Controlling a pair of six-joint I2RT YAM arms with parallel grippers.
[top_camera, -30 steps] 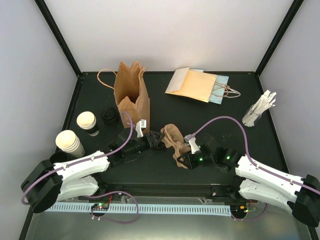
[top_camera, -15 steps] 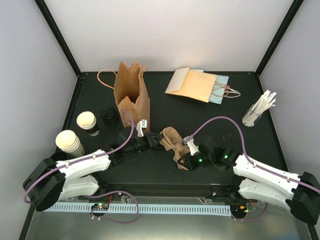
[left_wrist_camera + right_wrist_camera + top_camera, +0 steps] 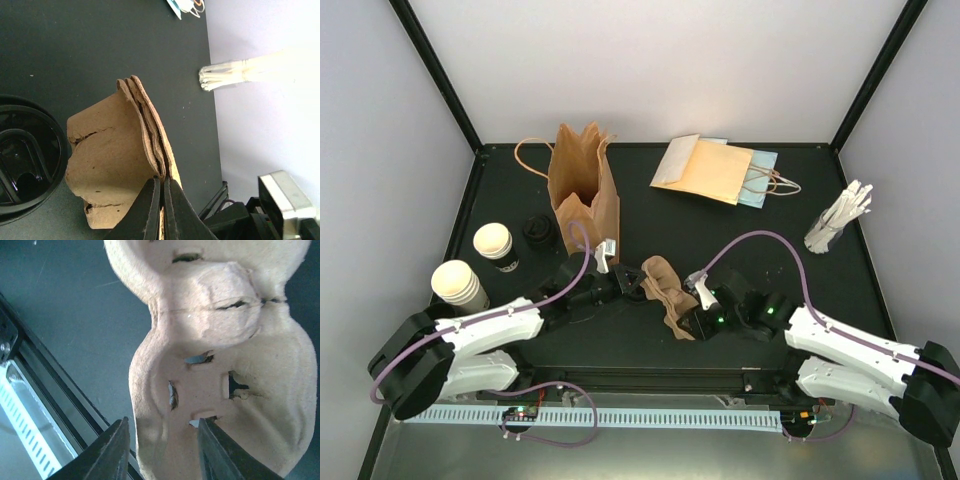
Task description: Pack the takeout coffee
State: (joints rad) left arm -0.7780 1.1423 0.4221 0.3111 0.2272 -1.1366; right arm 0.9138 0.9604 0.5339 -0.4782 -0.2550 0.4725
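The left gripper (image 3: 161, 182) is pinching one edge of the brown pulp cup carrier (image 3: 668, 290), its two fingers (image 3: 150, 205) pressed together on the thin folded rim (no gap is showing between them in the left wrist view). The right gripper (image 3: 162, 422) is standing with its jaws apart over the other, nearer end of the carrier. One finger is lying just outside the edge and the other is over the carrier's body, and I cannot tell whether either is pressing on it. The carrier is sitting in the middle of the dark table (image 3: 750, 240), between the two arms, crumpled and torn in places.

The coffee is waiting right beside the left gripper and the carrier. The farther paper cup (image 3: 492, 243) is standing upright with its black sleeve showing. The nearer paper cup (image 3: 459, 284) is standing upright just beside it, closer to the left arm's base (its side is looking pale and ridged from above, and I cannot make out a sleeve).

The black lids (image 3: 538, 232) are lying just beyond the farther cup. Next to them a brown paper bag (image 3: 583, 190) is standing upright with its mouth open. Some flat paper bags (image 3: 715, 170) are lying at the back, and a bundle of white stirrers (image 3: 840, 218) is leaning near the right wall.
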